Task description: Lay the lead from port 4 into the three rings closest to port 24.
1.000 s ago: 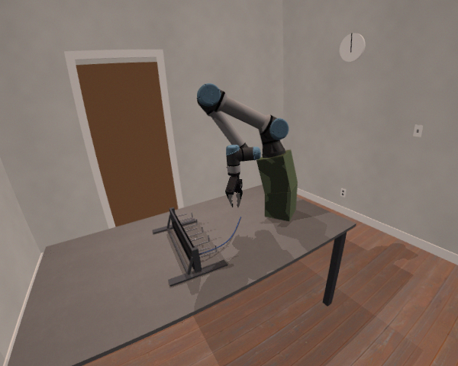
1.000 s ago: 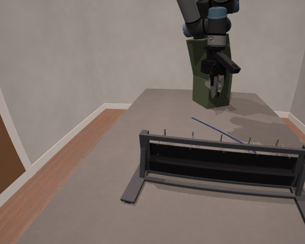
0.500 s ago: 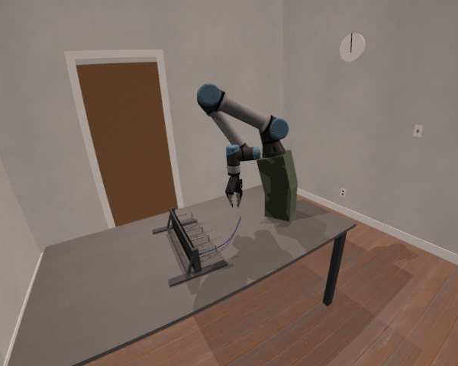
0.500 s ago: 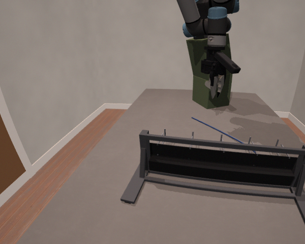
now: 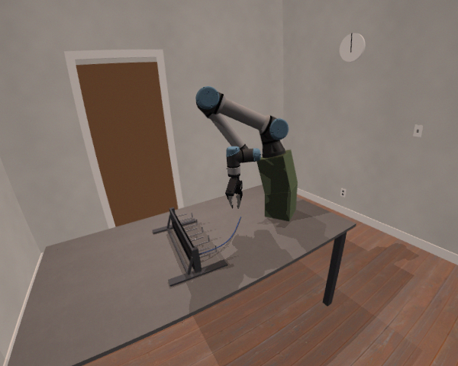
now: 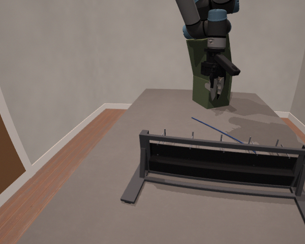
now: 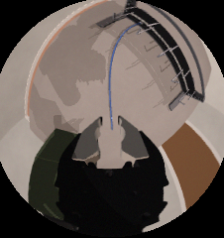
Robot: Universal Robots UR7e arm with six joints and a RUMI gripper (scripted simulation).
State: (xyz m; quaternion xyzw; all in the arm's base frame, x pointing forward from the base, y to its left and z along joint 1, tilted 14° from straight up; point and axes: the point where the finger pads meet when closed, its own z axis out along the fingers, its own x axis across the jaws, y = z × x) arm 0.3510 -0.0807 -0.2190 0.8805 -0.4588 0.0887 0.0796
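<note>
The dark rack [image 5: 189, 244] [image 6: 220, 136] stands on the grey table, its row of steel rings along the top bar. The blue lead [image 5: 226, 239] runs from the rack's port side in a curve to a free end on the table side facing the arm; it also shows in the exterior view [image 6: 218, 131] and the wrist view [image 7: 110, 74]. My gripper [image 5: 234, 204] hangs above the lead's free end, clear of it, pointing down. Its fingers stand a little apart with nothing between them. The ports are hidden from these views.
The arm's green pedestal [image 5: 279, 189] stands on the table right behind the gripper. The rack's flat feet [image 6: 131, 190] stick out on both sides. The table's front edge [image 5: 260, 275] runs close to the rack's near foot.
</note>
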